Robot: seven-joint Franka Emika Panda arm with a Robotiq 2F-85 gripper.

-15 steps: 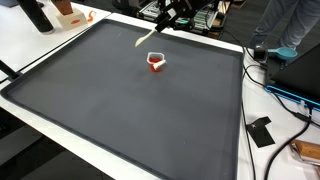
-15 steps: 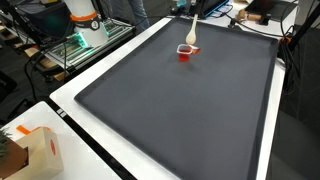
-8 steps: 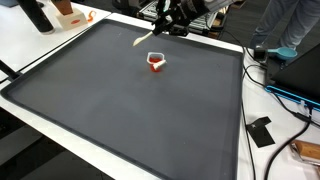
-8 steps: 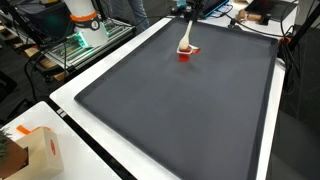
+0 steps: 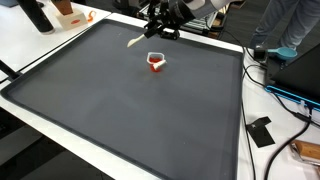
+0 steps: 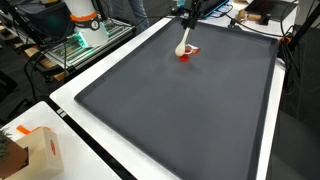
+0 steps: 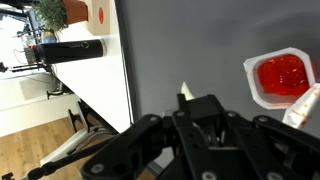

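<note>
Spoon [image 5: 137,41] shifted sideways near cup [image 5: 155,62] | jaws clamp it | cup holds red sauce [image 7: 283,72]

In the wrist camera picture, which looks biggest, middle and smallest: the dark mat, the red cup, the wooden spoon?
1. dark mat
2. red cup
3. wooden spoon, but only its tip shows past the gripper.

Cup [image 5: 155,62] on mat [image 5: 120,115] near far edge, spoon [image 5: 137,40] beside cup, mat on table [image 5: 40,48]
</note>
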